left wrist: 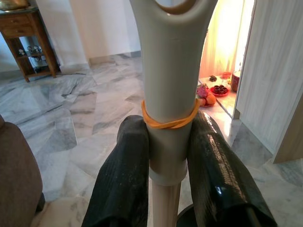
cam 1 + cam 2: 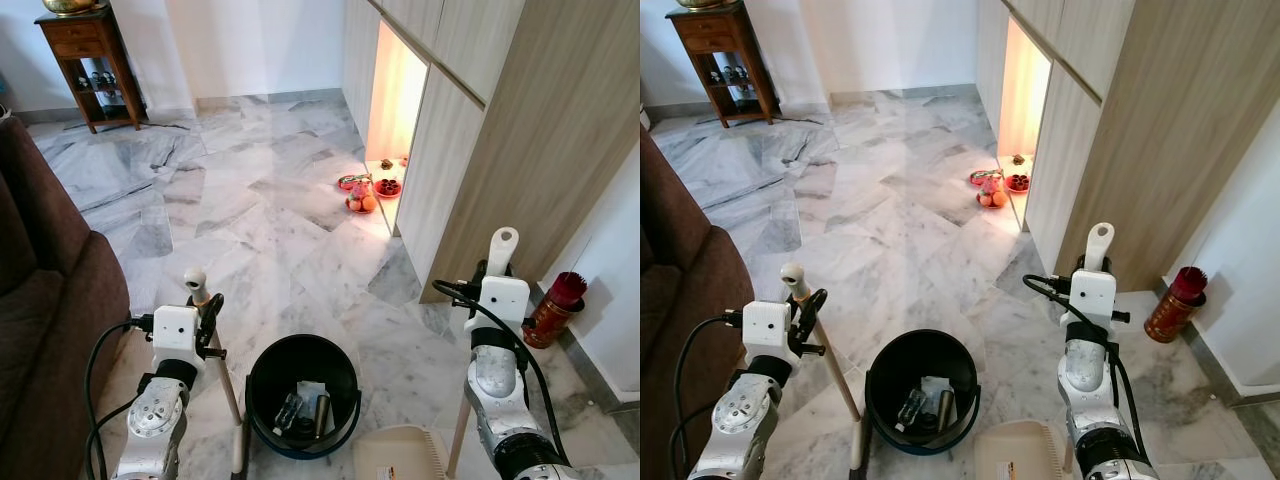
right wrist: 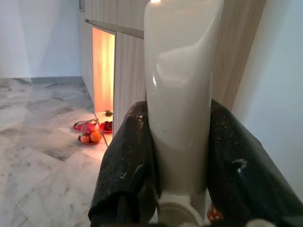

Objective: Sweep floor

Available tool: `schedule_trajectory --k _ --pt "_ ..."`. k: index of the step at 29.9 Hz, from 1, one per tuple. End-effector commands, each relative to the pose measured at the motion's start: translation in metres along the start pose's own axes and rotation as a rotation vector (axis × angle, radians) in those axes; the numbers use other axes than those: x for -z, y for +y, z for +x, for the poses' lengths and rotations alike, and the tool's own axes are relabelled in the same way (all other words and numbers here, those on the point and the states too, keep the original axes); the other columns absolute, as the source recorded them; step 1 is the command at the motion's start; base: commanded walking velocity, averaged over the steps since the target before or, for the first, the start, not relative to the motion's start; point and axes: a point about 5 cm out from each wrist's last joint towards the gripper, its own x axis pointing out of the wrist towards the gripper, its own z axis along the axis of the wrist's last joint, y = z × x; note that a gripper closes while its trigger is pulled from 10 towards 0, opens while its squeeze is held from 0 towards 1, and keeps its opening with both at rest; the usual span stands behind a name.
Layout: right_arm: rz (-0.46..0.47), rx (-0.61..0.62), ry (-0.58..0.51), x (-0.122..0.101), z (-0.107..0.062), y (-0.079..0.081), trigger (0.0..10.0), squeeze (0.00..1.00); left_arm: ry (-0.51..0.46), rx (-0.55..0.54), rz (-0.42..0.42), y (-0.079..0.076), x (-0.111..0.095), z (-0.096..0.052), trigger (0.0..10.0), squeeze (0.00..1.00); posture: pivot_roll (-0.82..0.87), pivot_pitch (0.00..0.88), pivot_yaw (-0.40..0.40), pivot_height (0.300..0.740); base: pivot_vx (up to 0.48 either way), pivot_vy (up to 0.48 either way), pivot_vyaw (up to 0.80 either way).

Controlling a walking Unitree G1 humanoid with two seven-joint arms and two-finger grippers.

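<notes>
While left claw [image 1: 166, 156] clamps broom handle [image 1: 169, 85], right claw [image 3: 180, 165] clamps dustpan handle [image 3: 182, 85]; black bucket [image 2: 300, 395] btwn.

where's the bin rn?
The black bin stands on the marble floor right before the robot, between the broom handle and the dustpan, with trash inside.

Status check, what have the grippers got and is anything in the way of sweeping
Left gripper shut on broom handle. Right gripper shut on dustpan handle. Black bin between arms, holding trash.

home, likely living room | brown sofa [image 2: 40, 300] | marble floor [image 2: 250, 200] | wooden side table [image 2: 90, 60]
</notes>
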Motion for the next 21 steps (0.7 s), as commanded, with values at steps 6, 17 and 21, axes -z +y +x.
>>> schedule_trajectory --k 6,17,21 --pt "0.020 -0.010 -0.018 -0.0054 0.0055 0.0007 10.0 0.00 -0.053 -0.009 0.011 0.0025 -0.0127 0.0062 10.0 0.00 0.12 0.000 0.019 0.740 0.000 0.000 0.00" --pt "0.020 -0.019 -0.018 -0.0039 0.0048 -0.0005 10.0 0.00 -0.054 -0.016 0.007 0.0016 -0.0122 0.0055 10.0 0.00 0.12 0.000 0.014 0.740 0.000 0.000 0.00" --pt "0.019 -0.025 -0.015 -0.0032 0.0044 0.0003 10.0 0.00 -0.051 -0.015 0.007 0.0016 -0.0113 0.0051 10.0 0.00 0.13 0.000 0.014 0.740 -0.060 0.000 0.00"
